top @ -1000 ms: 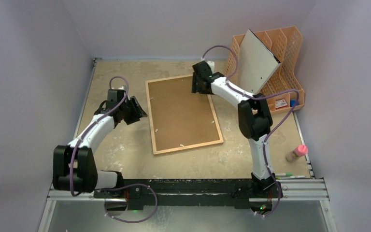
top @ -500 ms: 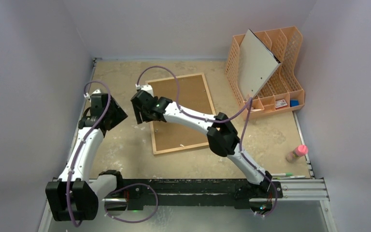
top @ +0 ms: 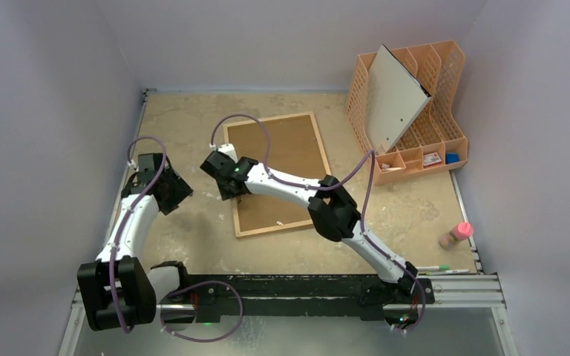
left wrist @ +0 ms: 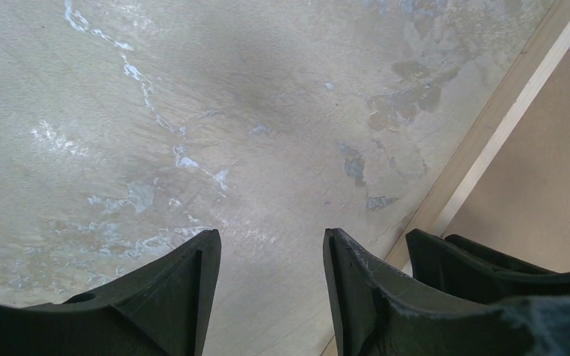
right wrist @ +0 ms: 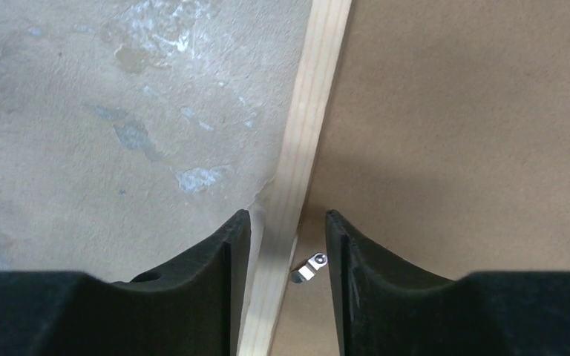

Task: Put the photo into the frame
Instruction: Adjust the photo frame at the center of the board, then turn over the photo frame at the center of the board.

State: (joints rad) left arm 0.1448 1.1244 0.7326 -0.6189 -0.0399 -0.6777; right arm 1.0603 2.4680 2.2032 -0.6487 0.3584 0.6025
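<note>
As it straddles the frame [right wrist: 308, 111], right gripper [right wrist: 286, 219] gapes; left gripper [left wrist: 271, 237] gapes nearby.

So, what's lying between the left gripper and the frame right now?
Only bare, stained table separates the left gripper from the frame; the top external and left wrist views both show that stretch.

I see an orange organizer [top: 438, 81] at the far right of the stained surface [top: 185, 111], with a white-grey board [top: 395, 96] leaning tilted in it. A brown backing panel [top: 282, 148] lies flat mid-surface. By the right edge sits a pink-capped bottle [top: 455, 235], with pens [top: 439, 269] nearer me.
</note>
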